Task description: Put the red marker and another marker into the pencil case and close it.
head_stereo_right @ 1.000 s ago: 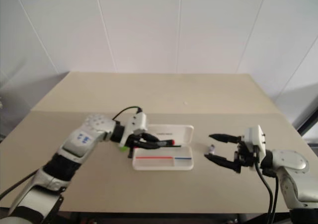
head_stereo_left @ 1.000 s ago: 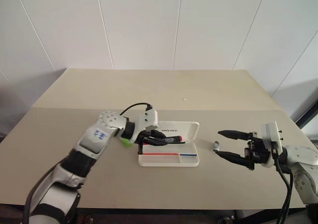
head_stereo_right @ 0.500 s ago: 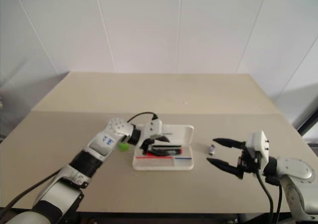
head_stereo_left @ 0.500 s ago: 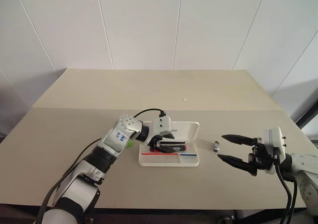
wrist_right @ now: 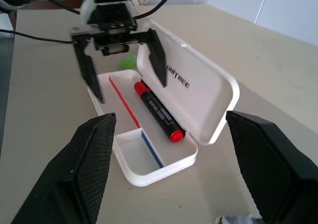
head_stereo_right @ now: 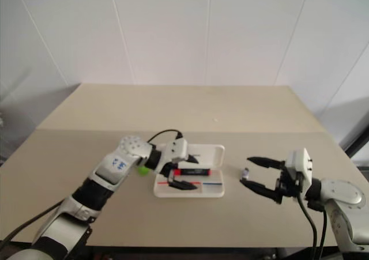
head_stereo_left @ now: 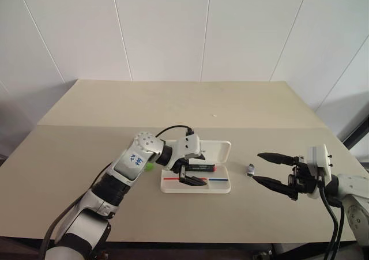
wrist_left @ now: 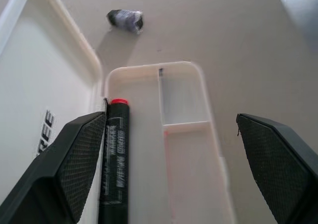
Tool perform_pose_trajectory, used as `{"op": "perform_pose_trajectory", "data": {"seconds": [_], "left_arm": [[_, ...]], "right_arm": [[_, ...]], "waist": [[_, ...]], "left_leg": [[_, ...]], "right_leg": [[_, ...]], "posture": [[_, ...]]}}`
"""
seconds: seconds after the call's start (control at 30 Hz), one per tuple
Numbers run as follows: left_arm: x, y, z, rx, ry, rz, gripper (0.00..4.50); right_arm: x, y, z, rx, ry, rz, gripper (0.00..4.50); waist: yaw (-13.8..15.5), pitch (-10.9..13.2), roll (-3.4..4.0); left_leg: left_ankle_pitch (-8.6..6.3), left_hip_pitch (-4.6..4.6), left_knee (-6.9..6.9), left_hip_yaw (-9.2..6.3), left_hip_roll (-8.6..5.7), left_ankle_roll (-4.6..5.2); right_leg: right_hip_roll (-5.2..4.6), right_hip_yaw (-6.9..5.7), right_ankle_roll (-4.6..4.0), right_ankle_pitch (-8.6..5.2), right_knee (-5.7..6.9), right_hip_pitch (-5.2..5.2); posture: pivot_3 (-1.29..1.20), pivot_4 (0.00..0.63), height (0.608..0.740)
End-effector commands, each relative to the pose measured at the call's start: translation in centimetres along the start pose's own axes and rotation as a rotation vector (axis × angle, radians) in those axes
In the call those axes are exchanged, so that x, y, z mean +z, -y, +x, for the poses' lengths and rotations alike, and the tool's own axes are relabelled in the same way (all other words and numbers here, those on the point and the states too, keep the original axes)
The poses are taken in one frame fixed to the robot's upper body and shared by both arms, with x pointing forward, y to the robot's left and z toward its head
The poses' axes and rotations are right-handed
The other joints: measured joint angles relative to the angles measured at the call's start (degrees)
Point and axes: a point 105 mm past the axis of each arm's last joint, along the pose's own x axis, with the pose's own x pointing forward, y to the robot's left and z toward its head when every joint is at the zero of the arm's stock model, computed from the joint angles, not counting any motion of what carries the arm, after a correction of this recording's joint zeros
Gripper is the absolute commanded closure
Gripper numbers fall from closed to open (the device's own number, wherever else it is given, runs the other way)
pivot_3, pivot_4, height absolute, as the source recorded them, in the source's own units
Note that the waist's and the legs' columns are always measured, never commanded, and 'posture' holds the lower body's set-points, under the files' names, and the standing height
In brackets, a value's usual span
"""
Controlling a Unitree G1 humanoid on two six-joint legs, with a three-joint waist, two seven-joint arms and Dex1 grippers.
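The white pencil case (head_stereo_left: pixel 218 151) lies open mid-table, lid leaning back. The red marker (head_stereo_left: pixel 202 168) rests in its tray along the hinge side, red cap toward the left; it also shows in the left wrist view (wrist_left: pixel 115 164) and the right wrist view (wrist_right: pixel 158 112). My left gripper (head_stereo_left: pixel 200 170) hovers just over the tray, open, its fingers straddling the marker without touching it. The green marker (head_stereo_left: pixel 149 166) lies on the table left of the case, mostly hidden behind my left wrist. My right gripper (head_stereo_left: pixel 258 167) stands open and empty to the right of the case.
A small grey object (head_stereo_left: pixel 251 169) lies on the table between the case and my right gripper. The tray has a divider with a small end compartment (wrist_left: pixel 183 97). Bare table stretches behind the case.
My left gripper has opened and let go of the red marker, which now lies in the case's tray. The right gripper has stayed put.
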Motion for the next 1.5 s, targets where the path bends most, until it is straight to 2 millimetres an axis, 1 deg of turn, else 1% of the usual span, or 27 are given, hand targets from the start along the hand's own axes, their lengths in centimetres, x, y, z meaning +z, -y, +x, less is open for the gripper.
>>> {"op": "perform_pose_trajectory", "data": {"seconds": [0.03, 0.17, 0.23, 0.3, 0.33, 0.4, 0.47, 0.53, 0.6, 0.63, 0.7, 0.83, 0.93, 1.0, 1.07, 1.23, 1.3, 1.43, 1.5], "left_arm": [[1.4, 0.5, -1.2, 0.011, 0.049, 0.039, 0.02], [2.6, 2.3, -2.7, -0.039, 0.129, 0.042, 0.02], [3.1, 3.5, -4.0, -0.068, 0.174, 0.037, 0.02], [2.9, 4.1, -5.9, -0.052, 0.198, 0.018, 0.02], [2.4, 4.3, -6.9, -0.033, 0.194, -0.008, 0.02], [1.9, 4.7, -8.2, -0.005, 0.192, -0.045, 0.02], [1.6, 4.7, -9.0, 0.032, 0.191, -0.075, 0.02], [0.5, 3.7, -10.4, 0.171, 0.147, -0.145, 0.02], [0.3, 2.6, -11.5, 0.309, 0.166, -0.167, 0.02], [0.3, 1.8, -12.3, 0.411, 0.187, -0.179, 0.02], [-0.3, 0.9, -13.3, 0.567, 0.179, -0.234, 0.02], [-2.0, -0.3, -14.5, 0.815, 0.133, -0.342, 0.02], [-4.3, -1.7, -15.4, 1.039, 0.087, -0.501, 0.02], [-5.3, -2.4, -15.8, 1.173, 0.084, -0.580, 0.02], [-5.9, -3.0, -16.0, 1.282, 0.099, -0.642, 0.02], [-7.6, -3.4, -15.3, 1.456, 0.110, -0.895, 0.02], [-8.2, -3.5, -14.8, 1.489, 0.103, -0.969, 0.02], [-9.2, -3.5, -12.9, 1.518, 0.084, -1.135, 0.02], [-9.6, -3.7, -12.4, 1.549, 0.075, -1.204, 0.02]], "right_arm": [[0.8, 0.3, -0.1, 0.005, 0.009, -0.036, 0.00], [0.8, 0.3, -0.2, 0.013, 0.008, -0.037, 0.00], [0.8, 0.3, -0.2, 0.018, 0.008, -0.036, 0.00], [0.9, 0.2, -0.2, 0.024, 0.008, -0.035, 0.00], [0.8, 0.2, -0.2, 0.030, 0.006, -0.034, 0.00], [0.8, 0.1, -0.3, 0.037, 0.004, -0.032, 0.00], [0.9, 0.2, -0.4, 0.044, 0.003, -0.032, 0.00], [1.0, 0.3, -0.4, 0.054, 0.003, -0.037, 0.00], [1.1, 0.5, -0.4, 0.061, 0.004, -0.041, 0.00], [1.2, 0.6, -0.5, 0.063, 0.004, -0.042, 0.00], [1.1, 0.8, -0.6, 0.068, 0.001, -0.043, 0.00], [1.2, 1.3, -0.5, 0.077, -0.003, -0.047, 0.00], [1.2, 1.6, -0.1, 0.092, -0.004, -0.049, 0.00], [1.2, 1.7, 0.3, 0.101, -0.003, -0.049, 0.00], [1.3, 1.8, 0.6, 0.108, 0.000, -0.050, 0.00], [1.3, 1.9, 1.0, 0.126, -0.002, -0.049, 0.00], [1.3, 2.0, 1.1, 0.128, -0.004, -0.049, 0.00], [1.5, 2.0, 1.1, 0.136, -0.004, -0.050, 0.00], [1.5, 1.8, 1.0, 0.150, -0.006, -0.045, 0.00]], "waist": [[0.0, 0.0, 0.00], [-0.1, 0.0, 0.01], [-0.2, 0.0, 0.01], [-0.2, 0.0, 0.02], [-0.3, 0.0, 0.02], [-0.4, 0.0, 0.02], [-0.2, 0.0, 0.02], [0.0, 0.0, 0.01], [0.0, 0.0, 0.01], [0.0, 0.0, 0.01], [0.0, 0.0, 0.01], [-0.1, 0.0, 0.01], [0.0, 0.0, 0.01], [0.0, 0.0, 0.00], [0.0, 0.0, -0.01], [0.1, 0.0, -0.01], [0.1, 0.0, -0.02], [0.1, 0.0, -0.04], [0.2, 0.0, -0.07]], "left_leg": [[0.00, 0.00, 0.01, 0.01, -0.01, 0.00], [0.00, 0.00, -0.02, 0.00, 0.00, 0.00], [0.00, 0.00, -0.05, 0.00, 0.03, 0.00], [0.00, 0.01, -0.06, 0.00, 0.03, 0.00], [0.00, 0.03, -0.06, 0.01, 0.04, 0.00], [0.00, 0.05, -0.05, 0.01, 0.05, 0.00], [0.00, 0.05, 0.00, 0.01, 0.04, 0.00], [0.00, 0.05, 0.06, 0.00, 0.02, 0.01], [0.01, 0.04, 0.08, 0.01, 0.02, 0.02], [0.01, 0.05, 0.08, 0.00, 0.03, 0.03], [0.02, 0.05, 0.08, -0.02, 0.03, 0.03], [0.01, 0.05, 0.04, -0.02, 0.03, 0.03], [0.01, 0.07, 0.05, -0.03, 0.02, 0.02], [0.02, 0.06, 0.10, -0.03, 0.02, 0.02], [0.02, 0.06, 0.11, -0.03, 0.00, 0.01], [0.01, 0.03, 0.09, -0.03, -0.04, -0.01], [0.01, 0.02, 0.09, -0.03, -0.04, -0.02], [0.00, 0.00, 0.10, -0.02, -0.05, -0.04], [0.00, 0.00, 0.11, -0.02, -0.06, -0.04]], "right_leg": [[-0.01, 0.00, 0.00, 0.00, 0.00, 0.01], [-0.01, 0.01, 0.00, 0.00, -0.01, 0.00], [0.00, 0.01, -0.01, -0.01, 0.00, -0.01], [0.00, 0.01, -0.02, -0.01, 0.02, -0.02], [0.00, 0.01, -0.03, -0.02, 0.03, -0.02], [0.01, 0.01, -0.05, -0.03, 0.05, -0.02], [0.00, 0.01, -0.06, -0.03, 0.07, 0.00], [-0.02, 0.01, -0.06, -0.03, 0.03, 0.06], [-0.02, 0.01, -0.05, -0.03, -0.02, 0.09], [-0.02, 0.01, -0.05, -0.03, -0.02, 0.09], [-0.02, -0.01, -0.05, -0.03, -0.01, 0.08], [-0.02, -0.01, -0.03, -0.02, -0.01, 0.07], [-0.02, -0.01, -0.02, -0.01, 0.03, 0.07], [-0.01, -0.01, 0.00, 0.01, 0.05, 0.07], [-0.02, -0.01, 0.02, 0.03, 0.04, 0.08], [-0.04, -0.01, 0.06, 0.05, -0.01, 0.07], [-0.04, -0.01, 0.08, 0.06, -0.02, 0.07], [-0.03, -0.01, 0.10, 0.07, -0.06, 0.07], [-0.03, -0.01, 0.11, 0.08, -0.06, 0.07]], "posture": [[0.00, 0.150, 0.740], [0.00, 0.150, 0.740], [0.00, 0.150, 0.740], [0.00, 0.150, 0.740], [0.00, 0.150, 0.740], [0.00, 0.150, 0.740], [0.00, 0.150, 0.740], [0.00, 0.150, 0.740], [0.00, 0.150, 0.740], [0.00, 0.150, 0.740], [0.00, 0.150, 0.740], [0.00, 0.150, 0.740], [0.00, 0.150, 0.740], [0.00, 0.150, 0.740], [0.00, 0.150, 0.740], [0.00, 0.150, 0.740], [0.00, 0.150, 0.740], [0.00, 0.150, 0.740], [0.00, 0.150, 0.740]]}}
